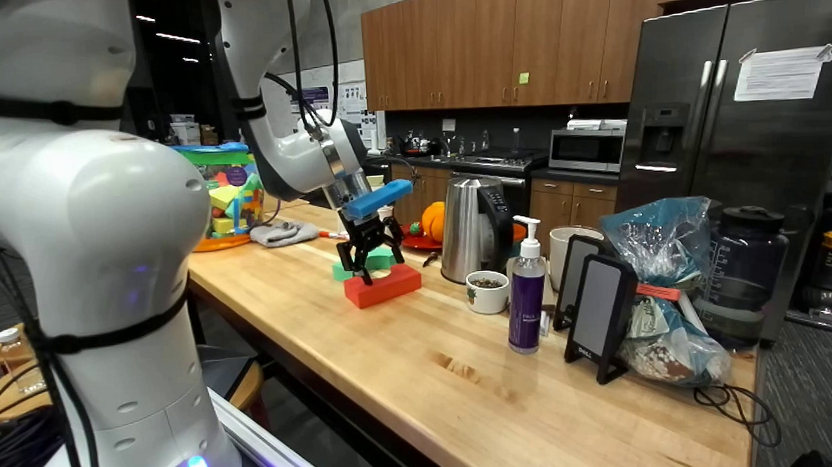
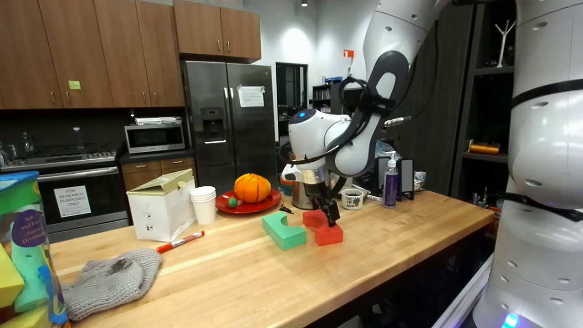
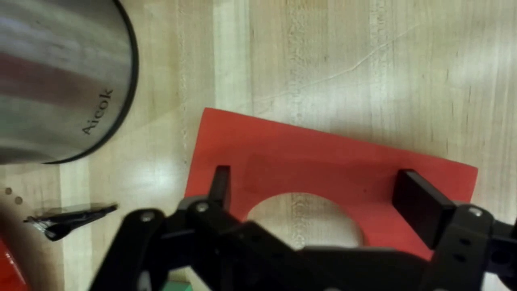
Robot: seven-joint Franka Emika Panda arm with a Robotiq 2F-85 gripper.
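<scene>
The red arch block (image 3: 303,161), at the wrist view's centre, was overhung by the gripper (image 3: 314,176), its fingers (image 3: 422,206) spread wide. A green arch block (image 3: 177,286) was glimpsed at the bottom edge, the Aicok kettle (image 3: 60,81) at upper left.

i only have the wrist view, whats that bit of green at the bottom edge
Observer: A green block with a curved cutout, lying beside the red block.
Operator: and whats on the red plate at my lower left
Observer: An orange pumpkin and a small spiky green ball.
Operator: anything else near the kettle
Observer: A small white bowl of dark bits, showing in both exterior views.
</scene>
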